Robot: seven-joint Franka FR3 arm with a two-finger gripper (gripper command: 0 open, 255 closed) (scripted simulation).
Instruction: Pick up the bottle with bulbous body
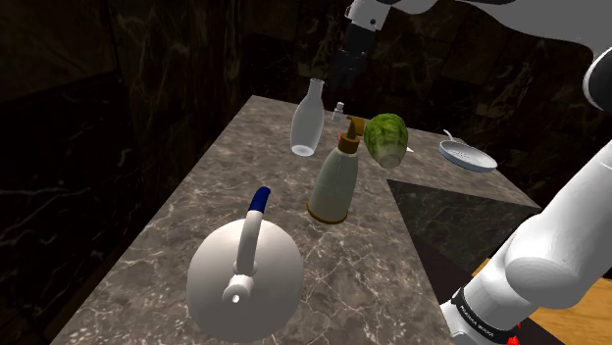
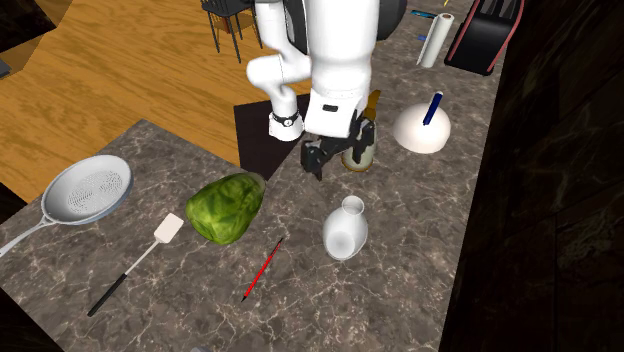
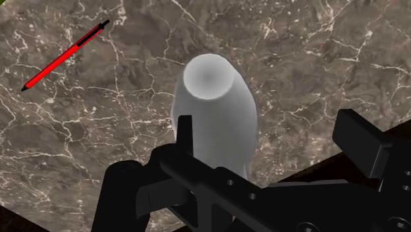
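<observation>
White bulbous bottle is sighted at the gripper's five o'clock, second exterior view; fingers are spread wide, likely for straddling it.

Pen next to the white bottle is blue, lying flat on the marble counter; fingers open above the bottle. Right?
No: the pen is red, not blue; the wrist view shows it. The rest stands: it lies flat on the marble counter next to the white bottle, and the fingers are open above the bottle.

Red pen beside lettuce; spatula, strainer near; white kettle well apart.
</observation>
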